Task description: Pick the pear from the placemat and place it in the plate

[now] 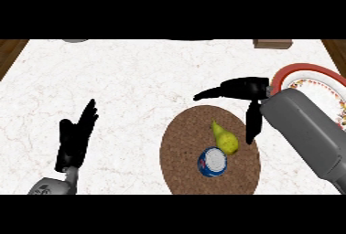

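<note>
The place looks like a kitchen in a home. The view looks down on a wide counter with a white, lightly veined top like marble, and dark brown wood shows beyond its far corners. On the counter things for a meal are laid out: a round brown woven placemat, and to the right of it a plate with a red rim and a coloured pattern inside. A yellow-green pear lies on the placemat, with a small round blue and white container just beside it. A small brown box stands at the far edge.
</note>
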### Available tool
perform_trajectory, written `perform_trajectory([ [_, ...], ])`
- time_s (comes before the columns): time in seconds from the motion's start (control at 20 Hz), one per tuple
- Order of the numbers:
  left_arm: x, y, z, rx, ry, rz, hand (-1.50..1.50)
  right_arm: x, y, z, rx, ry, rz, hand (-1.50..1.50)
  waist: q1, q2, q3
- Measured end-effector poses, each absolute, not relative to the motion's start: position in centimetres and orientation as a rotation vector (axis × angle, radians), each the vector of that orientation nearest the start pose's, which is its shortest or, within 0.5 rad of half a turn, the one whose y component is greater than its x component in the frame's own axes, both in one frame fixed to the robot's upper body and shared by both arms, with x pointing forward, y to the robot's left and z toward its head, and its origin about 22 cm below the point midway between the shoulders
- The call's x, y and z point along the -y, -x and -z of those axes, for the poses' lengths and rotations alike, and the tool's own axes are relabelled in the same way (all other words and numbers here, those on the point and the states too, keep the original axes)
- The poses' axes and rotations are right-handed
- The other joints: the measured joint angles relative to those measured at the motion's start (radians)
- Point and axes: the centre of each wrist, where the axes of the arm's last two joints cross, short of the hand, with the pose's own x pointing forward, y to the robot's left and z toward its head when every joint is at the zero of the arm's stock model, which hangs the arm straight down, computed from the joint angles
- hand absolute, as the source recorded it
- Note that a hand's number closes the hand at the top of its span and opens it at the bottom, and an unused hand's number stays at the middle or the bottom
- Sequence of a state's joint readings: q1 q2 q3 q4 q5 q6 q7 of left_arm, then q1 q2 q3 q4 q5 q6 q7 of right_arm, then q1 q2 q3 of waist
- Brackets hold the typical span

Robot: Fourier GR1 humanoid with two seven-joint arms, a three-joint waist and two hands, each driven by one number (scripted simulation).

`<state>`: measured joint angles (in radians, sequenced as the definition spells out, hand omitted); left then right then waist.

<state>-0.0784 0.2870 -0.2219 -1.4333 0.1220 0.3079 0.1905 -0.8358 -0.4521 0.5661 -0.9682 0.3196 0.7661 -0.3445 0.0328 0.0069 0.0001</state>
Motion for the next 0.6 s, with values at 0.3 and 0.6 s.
perform_trajectory([
  [0.3,-24.1,-25.3,1.4,1.295,-0.233,0.048,0.0,16.9,-40.4,-9.2,1.081,-0.218,-1.876,-1.5,-0.007,-0.001,0.0],
  [0.6,-24.6,-25.2,1.1,1.296,-0.238,0.048,0.0,16.2,-40.4,-7.3,1.034,-0.212,-1.922,-1.5,-0.013,-0.002,0.0],
])
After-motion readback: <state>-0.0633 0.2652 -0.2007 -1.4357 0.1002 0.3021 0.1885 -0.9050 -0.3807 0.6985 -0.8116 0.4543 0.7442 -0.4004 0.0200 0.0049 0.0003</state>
